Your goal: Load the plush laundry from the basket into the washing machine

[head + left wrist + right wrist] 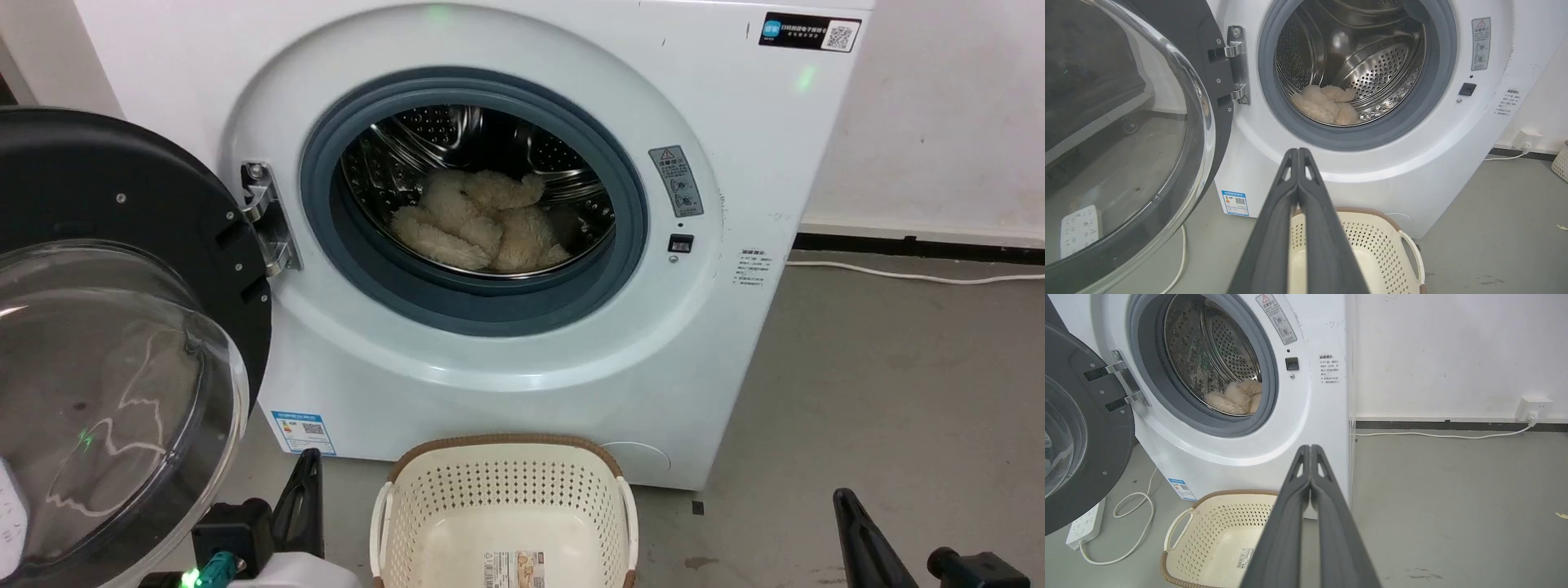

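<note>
I judged the plush laundry (pixel 478 222) to be light and soft all through. There seemed nothing stiff in it and nothing to break, and its shaggy pile should give the fingers bite rather than slip. I reckoned it would sag and trail from any single hold. If it needed shifting, I would pinch deep into one of the thick rounded lumps, taking stuffing as well as fur, and not nip at the loose tips. The lump lying on top, at the bundle's 1 o'clock, looked the handiest.

It lay inside the washing machine (pixel 522 359), low in the steel drum (pixel 457 131), at 6 o'clock of the round opening and behind the grey gasket (pixel 482 304). Nothing of it hung over the lip. It looked like a fluffy beige-cream heap of fat, lumpy limbs, like a stuffed toy curled on itself.

The basket (pixel 506 442) stood on the floor just before the machine, at 6 o'clock from the opening, with a paper label (pixel 514 569) on its floor and no plush in it. The door (pixel 122 163) stood wide at 9 o'clock. The left claw (pixel 1298 152) and the right claw (pixel 1310 448) were each pinched together on nothing. They hung short of the machine at 7 and 5 o'clock of the head view, either side of the basket.
</note>
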### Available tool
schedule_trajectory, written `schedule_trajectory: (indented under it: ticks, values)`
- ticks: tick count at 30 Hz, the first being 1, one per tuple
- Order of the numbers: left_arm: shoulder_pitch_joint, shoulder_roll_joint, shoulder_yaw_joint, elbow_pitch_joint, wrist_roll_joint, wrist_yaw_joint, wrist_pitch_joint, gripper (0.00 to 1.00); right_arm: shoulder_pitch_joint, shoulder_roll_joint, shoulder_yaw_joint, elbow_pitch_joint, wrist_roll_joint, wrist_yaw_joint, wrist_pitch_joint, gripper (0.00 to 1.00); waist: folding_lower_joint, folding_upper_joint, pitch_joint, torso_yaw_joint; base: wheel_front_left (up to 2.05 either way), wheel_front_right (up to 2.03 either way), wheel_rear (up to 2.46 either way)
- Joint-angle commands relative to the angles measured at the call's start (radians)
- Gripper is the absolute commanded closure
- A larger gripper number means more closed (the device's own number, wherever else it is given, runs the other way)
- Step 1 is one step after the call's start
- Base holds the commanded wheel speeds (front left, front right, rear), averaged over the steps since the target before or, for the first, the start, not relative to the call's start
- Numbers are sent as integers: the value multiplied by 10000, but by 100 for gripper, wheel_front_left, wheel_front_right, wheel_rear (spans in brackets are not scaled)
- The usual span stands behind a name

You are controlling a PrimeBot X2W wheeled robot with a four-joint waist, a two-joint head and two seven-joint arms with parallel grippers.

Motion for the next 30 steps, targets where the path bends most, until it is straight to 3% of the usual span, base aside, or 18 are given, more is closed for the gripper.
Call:
schedule_trajectory:
  ticks: [1, 30]
  values:
    - [-158, -69, 74, -1, 126, -45, 21, 100, -231, -2, 21, -44, -113, 2, 40, 100, 0, 0, 9, -5, 0, 0, 0]
    - [-350, -491, 563, -1, 906, -467, 219, 100, -766, -3, 85, -94, -642, 4, 541, 100, 0, 0, 222, -117, 0, 0, 0]
